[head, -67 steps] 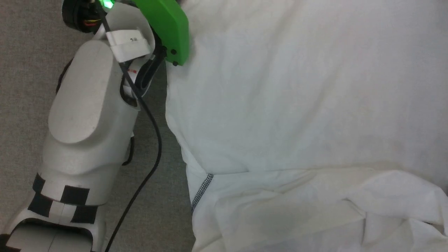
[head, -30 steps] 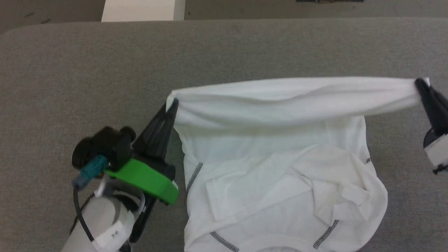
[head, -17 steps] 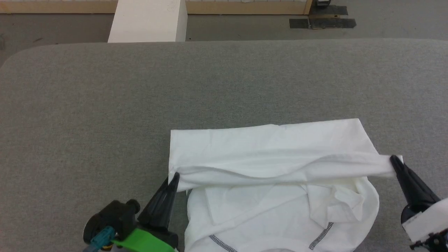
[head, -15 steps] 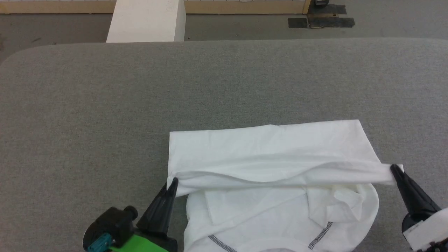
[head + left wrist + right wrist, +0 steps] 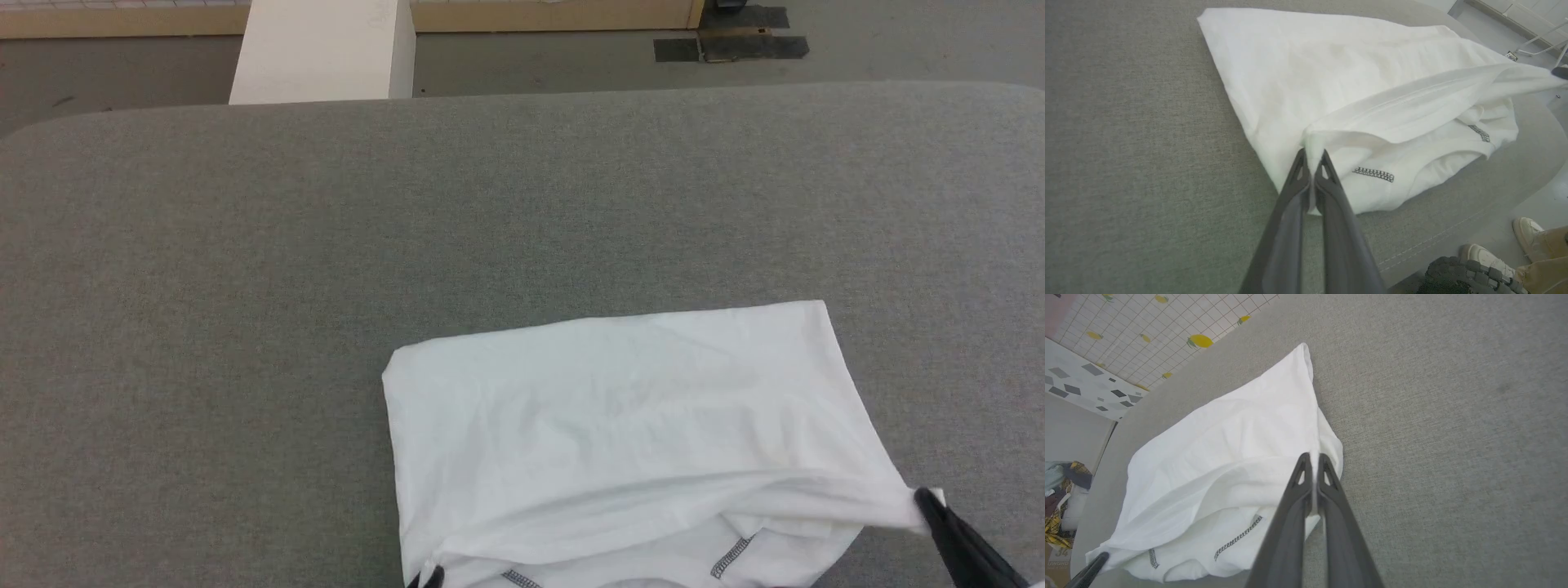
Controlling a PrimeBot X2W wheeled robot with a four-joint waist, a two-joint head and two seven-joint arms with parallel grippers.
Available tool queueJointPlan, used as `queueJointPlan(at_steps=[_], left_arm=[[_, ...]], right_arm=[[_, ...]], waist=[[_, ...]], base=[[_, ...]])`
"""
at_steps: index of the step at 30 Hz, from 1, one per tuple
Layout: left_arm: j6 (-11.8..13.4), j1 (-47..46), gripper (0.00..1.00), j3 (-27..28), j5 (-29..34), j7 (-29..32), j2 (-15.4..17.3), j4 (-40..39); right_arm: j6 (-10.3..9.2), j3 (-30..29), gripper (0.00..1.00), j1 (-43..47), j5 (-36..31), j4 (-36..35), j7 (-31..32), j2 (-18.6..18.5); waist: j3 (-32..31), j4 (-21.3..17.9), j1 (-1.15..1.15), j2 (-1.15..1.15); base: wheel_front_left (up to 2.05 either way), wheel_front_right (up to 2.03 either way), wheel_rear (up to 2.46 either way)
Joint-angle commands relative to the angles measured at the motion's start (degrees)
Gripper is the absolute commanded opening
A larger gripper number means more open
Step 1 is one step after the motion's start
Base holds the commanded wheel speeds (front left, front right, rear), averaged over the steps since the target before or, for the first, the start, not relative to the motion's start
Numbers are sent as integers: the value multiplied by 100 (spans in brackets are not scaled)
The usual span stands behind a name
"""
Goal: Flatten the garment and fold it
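White fabric is pinched in both grippers. Left gripper [image 5: 1314, 153] has its two dark fingers pressed together on one end of a folded edge of the garment [image 5: 620, 425], raised just above the grey padded table [image 5: 326, 245] at the table's near side. Right gripper [image 5: 1313, 457] is clamped the same way on the other end of that edge, also by the table's near side, and the fabric stretches between the two. The rest of the garment lies spread on the table, toward its near right part, with an upper layer draped over lower folds where short runs of grey stitching show. Off the table, past its rounded edge in the right wrist view, a brown carton [image 5: 1059, 555] bears "34". The smaller print under it is too blurred to read.
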Motion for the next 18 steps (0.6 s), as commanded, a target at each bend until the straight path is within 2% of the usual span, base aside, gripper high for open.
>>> queueJointPlan(at_steps=[1, 3, 4, 5, 7, 8, 14, 18], left_arm=[[-42, 63, 0, -10, 111, -47, 76, 73], [-55, 63, 0, -67, 223, -55, 147, 203], [-61, 63, 0, -99, 279, -47, 187, 263], [-59, 64, 0, -122, 335, -35, 229, 314], [-48, 63, 0, -147, 405, -15, 286, 378], [-1, 69, 100, -104, 388, -58, 292, 417], [67, 105, 100, 63, 241, -263, 240, 283], [187, 110, 100, 421, -2, -472, 49, -50]], right_arm=[[-9, 98, 0, 113, 23, 32, -57, -89], [-9, 271, 0, 212, 24, 83, -79, -236], [-9, 368, 3, 270, 8, 117, -79, -333], [-9, 456, 19, 325, 7, 148, -76, -422], [-9, 523, 37, 391, 26, 199, -92, -508], [-9, 562, 100, 429, 56, 248, -170, -611], [-9, 532, 100, 417, 235, 124, -227, -775], [-9, 312, 100, 356, 321, -49, -323, -827]], waist=[[-42, 8, 1, 0], [-88, 17, 1, 0], [-109, 24, 1, 0], [-126, 33, 1, 0], [-146, 47, 1, 0], [-180, 73, 1, 0], [-258, 109, 1, 0], [-267, 129, 1, 0]], base=[[0, 0, 0], [0, 0, 0], [0, 0, 0], [0, 0, 0], [0, 0, 0], [0, 0, 0], [0, 0, 0], [0, 0, 0]])
